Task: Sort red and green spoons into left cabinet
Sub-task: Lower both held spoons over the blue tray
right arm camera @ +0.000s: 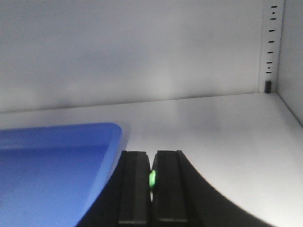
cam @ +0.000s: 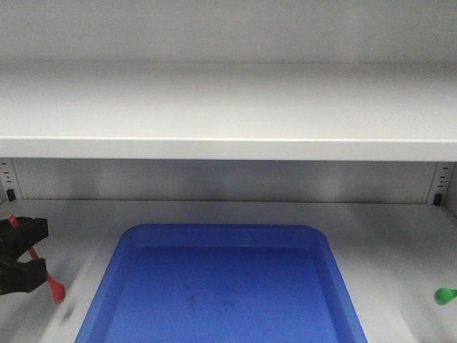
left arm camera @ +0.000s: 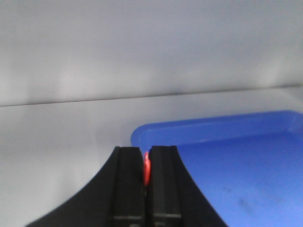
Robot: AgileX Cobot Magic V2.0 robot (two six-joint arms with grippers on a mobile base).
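While pinching the red spoon (cam: 56, 288) in the left gripper (cam: 32, 251), hovers just off the blue tray's (cam: 221, 230) left edge, bowl end slanting down toward it. Grips the green spoon (cam: 446, 295) in the right gripper (right arm camera: 152, 163) beyond the right edge. Shows spoon tilt only from front; confirms clamped jaws from wrists.

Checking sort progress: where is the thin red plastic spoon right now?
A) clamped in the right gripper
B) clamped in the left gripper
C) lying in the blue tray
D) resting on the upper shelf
B: the thin red plastic spoon shows pinched between the closed jaws of the left gripper in the left wrist view.
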